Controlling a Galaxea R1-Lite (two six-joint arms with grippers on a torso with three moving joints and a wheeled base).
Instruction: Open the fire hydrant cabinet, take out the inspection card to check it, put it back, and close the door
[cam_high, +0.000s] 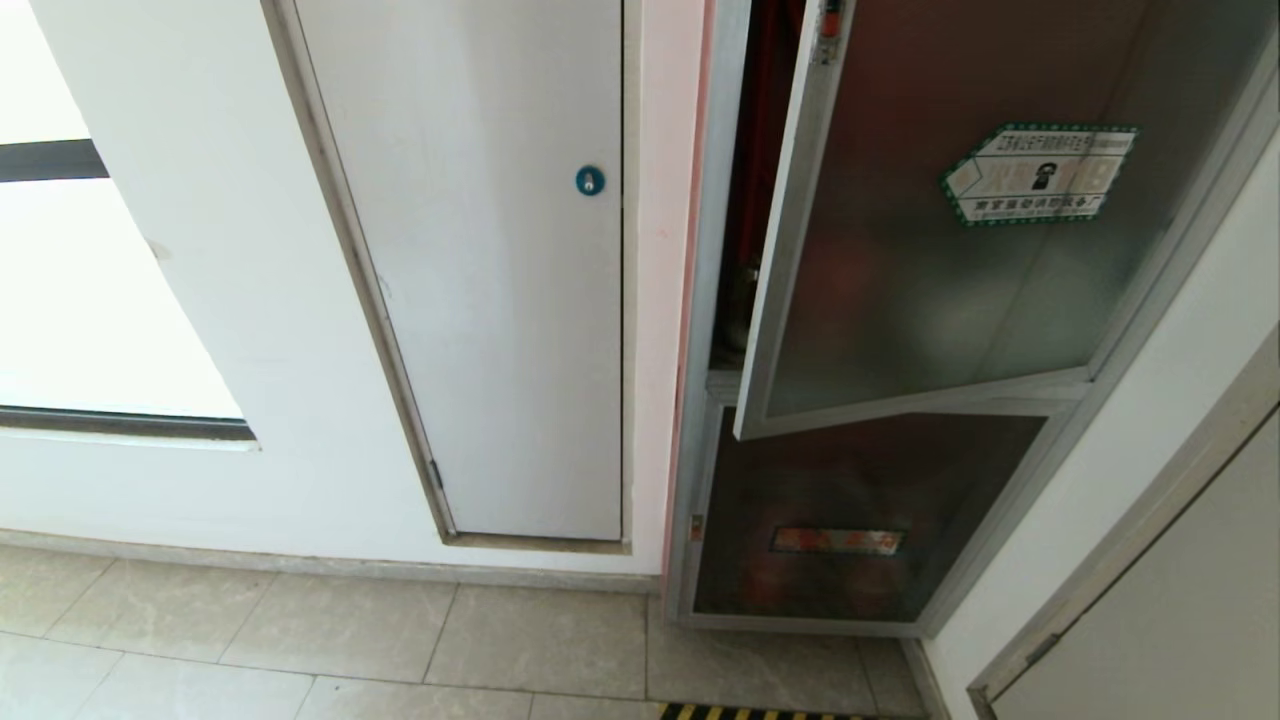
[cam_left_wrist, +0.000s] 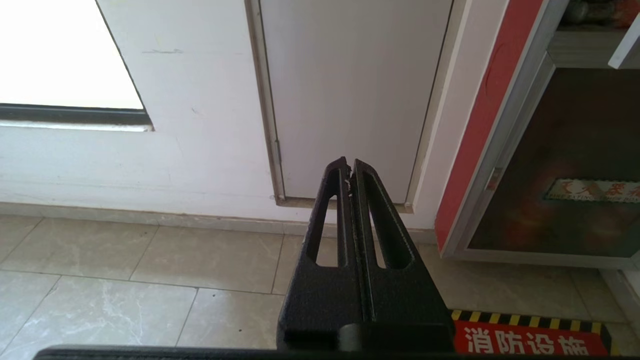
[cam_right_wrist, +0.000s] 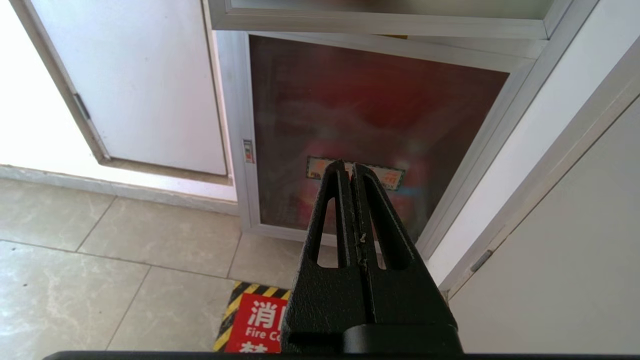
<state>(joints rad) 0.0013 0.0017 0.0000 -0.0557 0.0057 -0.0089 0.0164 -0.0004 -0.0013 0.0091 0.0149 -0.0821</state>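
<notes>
Door (cam_high: 930, 260) hanging ajar on fire hydrant cabinet (cam_high: 700, 400) | inspection card not showing | step: opening, judged barely begun | left gripper (cam_left_wrist: 350, 167) and right gripper (cam_right_wrist: 348, 169) both clenched empty, pointing low | next: widening door, likely calling for right gripper raising to its free edge

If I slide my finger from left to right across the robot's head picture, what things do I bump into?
Bright window → white panel with its blue round lock → fire hydrant cabinet frame → the door, standing ajar, with its green-bordered sticker.
</notes>
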